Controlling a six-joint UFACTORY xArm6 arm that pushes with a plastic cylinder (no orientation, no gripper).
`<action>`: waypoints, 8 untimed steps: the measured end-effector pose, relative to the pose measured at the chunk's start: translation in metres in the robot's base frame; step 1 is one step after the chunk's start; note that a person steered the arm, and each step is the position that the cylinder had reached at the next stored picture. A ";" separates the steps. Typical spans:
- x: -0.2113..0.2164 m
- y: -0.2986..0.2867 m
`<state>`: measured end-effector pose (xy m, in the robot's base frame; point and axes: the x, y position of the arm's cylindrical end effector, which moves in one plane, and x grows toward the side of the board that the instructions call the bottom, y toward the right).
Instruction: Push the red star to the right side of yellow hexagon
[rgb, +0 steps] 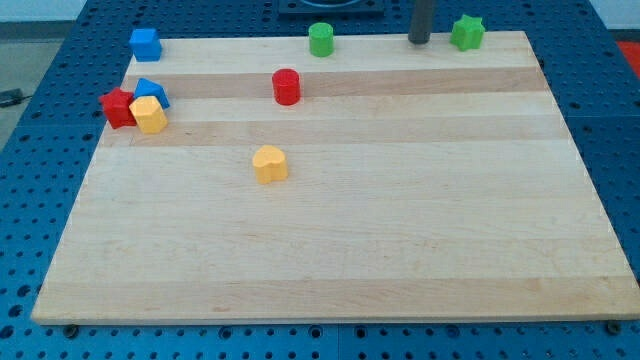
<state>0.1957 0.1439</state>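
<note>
Far across the board from my tip, red star touches yellow hexagon.

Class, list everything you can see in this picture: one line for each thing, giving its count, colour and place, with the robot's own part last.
Red star: 1, red, the view's left edge of the board, touching the yellow hexagon.
Yellow hexagon: 1, yellow, just right of the red star.
Blue triangular block: 1, blue, right behind the yellow hexagon.
Blue cube: 1, blue, top left corner.
Red cylinder: 1, red, upper middle.
Yellow heart-shaped block: 1, yellow, middle, below the red cylinder.
Green cylinder: 1, green, top edge, centre.
Green star: 1, green, top edge, right.
Wooden board: 1, light wood, on a blue perforated table.
My tip: 1, dark rod, top edge between the green cylinder and green star, far from the red star.
</note>
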 end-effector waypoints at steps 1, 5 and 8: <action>-0.004 0.010; 0.032 0.023; 0.096 -0.013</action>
<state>0.2915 0.1313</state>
